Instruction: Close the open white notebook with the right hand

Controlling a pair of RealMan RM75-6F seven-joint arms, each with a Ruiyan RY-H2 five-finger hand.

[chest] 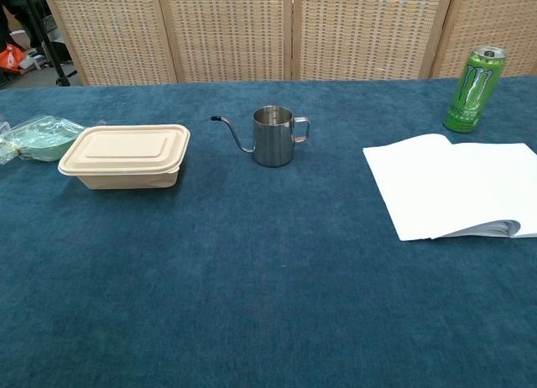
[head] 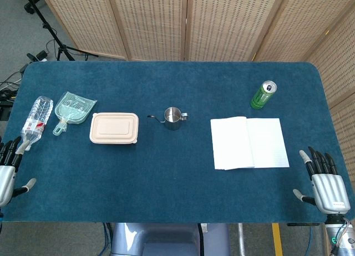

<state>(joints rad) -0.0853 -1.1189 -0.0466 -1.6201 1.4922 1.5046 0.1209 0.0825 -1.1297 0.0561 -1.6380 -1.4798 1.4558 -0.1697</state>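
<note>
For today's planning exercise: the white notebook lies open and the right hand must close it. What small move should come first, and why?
Probably bring the right hand forward and inward to the notebook's outer right-hand page. The hand rests open at the table's near right corner, clear of the notebook, which lies flat and open with nothing on it. The green can stands beyond it, out of the way.

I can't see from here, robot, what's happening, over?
Both hands open, idle. Open white paper notebook untouched. Nothing blocking it.
</note>
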